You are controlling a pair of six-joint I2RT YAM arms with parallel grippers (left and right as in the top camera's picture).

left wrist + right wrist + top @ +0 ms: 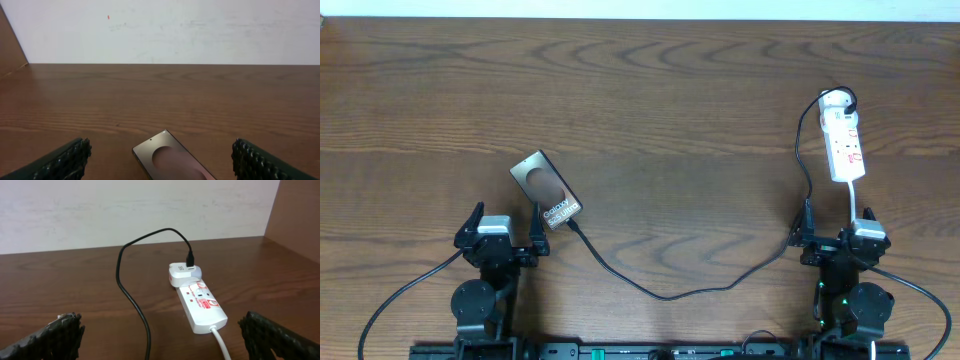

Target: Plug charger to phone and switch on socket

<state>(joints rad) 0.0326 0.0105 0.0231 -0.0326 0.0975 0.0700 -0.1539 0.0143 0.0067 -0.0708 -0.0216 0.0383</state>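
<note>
The phone (pixel 545 190), a pale silvery slab with a dark bronze oval, lies slanted at the left middle of the table. It also shows in the left wrist view (pixel 170 160). The black charger cable (pixel 670 294) runs from the phone's near end, where its plug touches the phone, across the table to a white adapter (pixel 184 274) on the far end of the white socket strip (pixel 845 140). The socket also shows in the right wrist view (pixel 202 305). My left gripper (pixel 503 235) is open and empty just short of the phone (pixel 161 146). My right gripper (pixel 840 238) is open and empty, short of the socket (pixel 160 322).
The socket's white cord (pixel 857 200) runs toward my right arm and also shows in the right wrist view (pixel 220 340). The black cable (pixel 132 300) passes beneath my right gripper. A pale wall stands behind the wooden table (pixel 670 90).
</note>
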